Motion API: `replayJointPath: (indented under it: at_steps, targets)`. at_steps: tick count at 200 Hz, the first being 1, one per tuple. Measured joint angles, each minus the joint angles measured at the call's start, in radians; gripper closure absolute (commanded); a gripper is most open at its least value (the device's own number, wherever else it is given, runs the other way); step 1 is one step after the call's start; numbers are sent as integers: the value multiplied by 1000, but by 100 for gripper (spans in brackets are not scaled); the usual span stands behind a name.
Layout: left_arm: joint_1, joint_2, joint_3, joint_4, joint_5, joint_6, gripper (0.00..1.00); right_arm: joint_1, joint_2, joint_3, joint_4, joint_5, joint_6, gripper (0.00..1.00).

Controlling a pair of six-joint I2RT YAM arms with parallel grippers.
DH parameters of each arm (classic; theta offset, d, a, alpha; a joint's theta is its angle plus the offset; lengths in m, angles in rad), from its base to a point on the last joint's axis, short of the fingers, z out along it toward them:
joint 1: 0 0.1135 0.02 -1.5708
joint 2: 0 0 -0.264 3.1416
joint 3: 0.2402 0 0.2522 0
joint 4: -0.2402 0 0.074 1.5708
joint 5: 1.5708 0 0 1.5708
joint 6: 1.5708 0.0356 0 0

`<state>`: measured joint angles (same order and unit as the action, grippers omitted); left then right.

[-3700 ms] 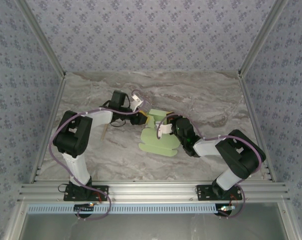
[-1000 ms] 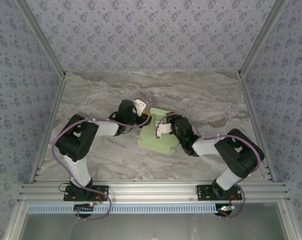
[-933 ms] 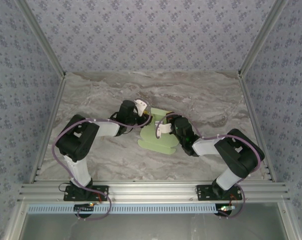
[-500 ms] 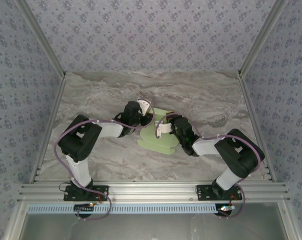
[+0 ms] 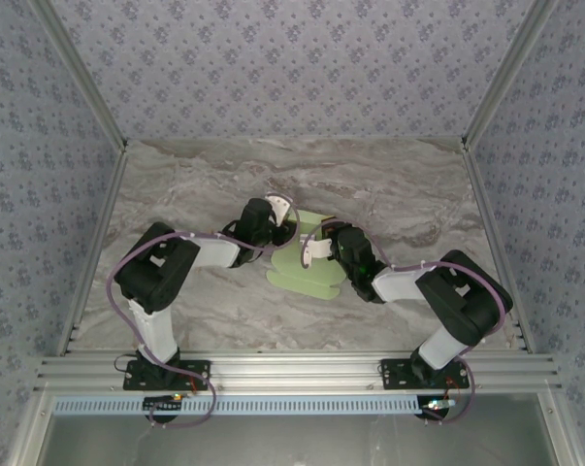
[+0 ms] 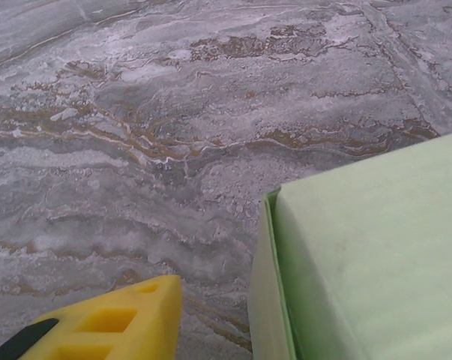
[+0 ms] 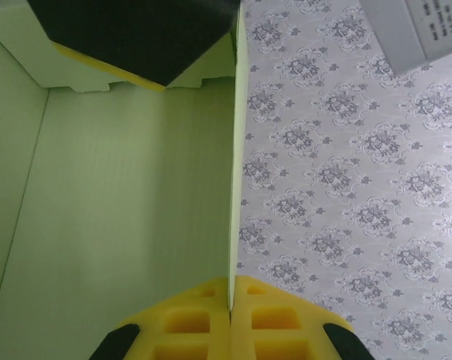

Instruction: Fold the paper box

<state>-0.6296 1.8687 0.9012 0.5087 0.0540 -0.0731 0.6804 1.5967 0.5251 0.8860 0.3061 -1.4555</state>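
Pale-green paper box [image 5: 307, 275], one wall between clenched right fingers [image 7: 184, 324]; left fingers [image 6: 113, 324] beside it, grip unclear.

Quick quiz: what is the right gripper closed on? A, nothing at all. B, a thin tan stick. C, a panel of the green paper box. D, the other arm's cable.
C: in the right wrist view the right gripper is shut on the thin edge of a panel of the paper box.

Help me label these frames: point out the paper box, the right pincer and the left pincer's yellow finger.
paper box [image 5: 307, 279], top external view, near flap lying flat.
right pincer [image 7: 231, 294], right wrist view, between fingertips clamping the box wall.
left pincer's yellow finger [image 6: 124, 324], left wrist view, its ribbed face.
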Motion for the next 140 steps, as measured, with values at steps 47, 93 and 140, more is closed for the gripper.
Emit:
replayJointPath:
  at_steps: [47, 93, 140]
  targets:
    - [0, 1, -14, 13, -3, -5, 63, 0, -2, 1, -6, -7, 2, 100]
    - [-9, 1, -14, 15, -35, -35, 66, 2, -2, 2, -12, -6, 8, 100]
    - [-47, 2, -10, 2, -158, -69, 67, 8, -18, 2, -39, -6, 23, 100]
